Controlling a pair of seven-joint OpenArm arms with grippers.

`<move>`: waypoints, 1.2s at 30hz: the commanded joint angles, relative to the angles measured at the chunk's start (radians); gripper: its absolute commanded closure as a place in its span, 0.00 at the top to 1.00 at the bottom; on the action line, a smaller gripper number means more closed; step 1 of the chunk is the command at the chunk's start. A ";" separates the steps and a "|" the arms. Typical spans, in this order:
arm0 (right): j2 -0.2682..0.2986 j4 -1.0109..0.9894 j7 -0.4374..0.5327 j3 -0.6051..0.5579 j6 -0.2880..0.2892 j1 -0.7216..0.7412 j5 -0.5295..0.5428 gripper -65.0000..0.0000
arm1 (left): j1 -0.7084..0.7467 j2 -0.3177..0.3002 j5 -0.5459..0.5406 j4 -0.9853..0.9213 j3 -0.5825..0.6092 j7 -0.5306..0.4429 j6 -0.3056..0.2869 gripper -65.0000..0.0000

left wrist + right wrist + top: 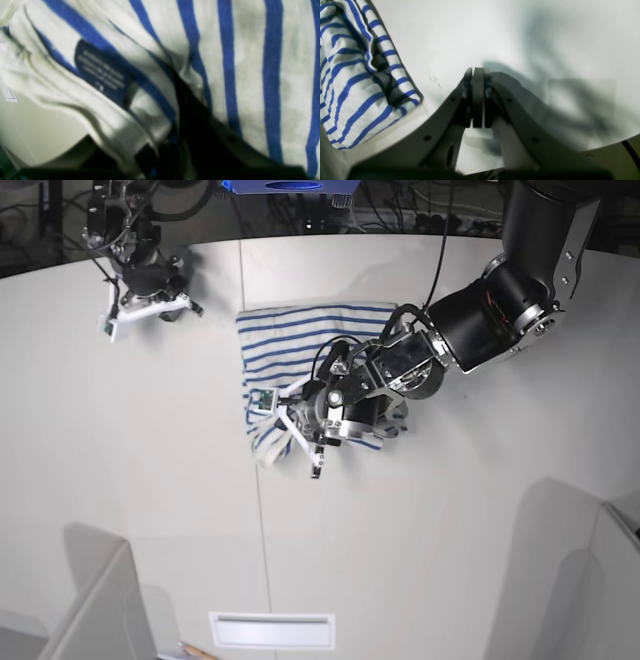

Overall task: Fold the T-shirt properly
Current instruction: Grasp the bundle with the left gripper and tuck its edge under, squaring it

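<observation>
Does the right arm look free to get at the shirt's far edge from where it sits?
Probably yes: the right end effector, shut and empty, has only bare table between it and the shirt.

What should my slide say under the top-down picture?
Left claw grips the striped T-shirt; right claw waits shut.

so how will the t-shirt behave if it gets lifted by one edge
The T-shirt lies bunched and creased under the left gripper, so it is probably floppy and would drape. Its soft folds suggest it would drag along rather than slide flat.
</observation>
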 commanded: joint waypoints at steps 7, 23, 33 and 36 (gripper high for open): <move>0.005 0.021 0.015 0.000 0.004 0.003 -0.001 0.00 | -0.022 0.003 -0.043 -0.009 0.009 0.006 -0.032 0.00; 0.005 0.042 0.036 0.000 0.004 0.006 -0.002 0.00 | 0.007 0.004 -0.049 0.189 -0.402 0.008 -0.032 0.98; 0.014 0.085 0.165 -0.002 0.012 -0.049 -0.047 0.00 | 0.263 -0.003 -0.153 0.516 -0.838 0.011 -0.032 0.83; 0.007 0.114 0.248 -0.003 0.015 -0.106 -0.166 0.00 | 0.429 -0.026 -0.153 0.645 -0.993 0.011 -0.032 0.40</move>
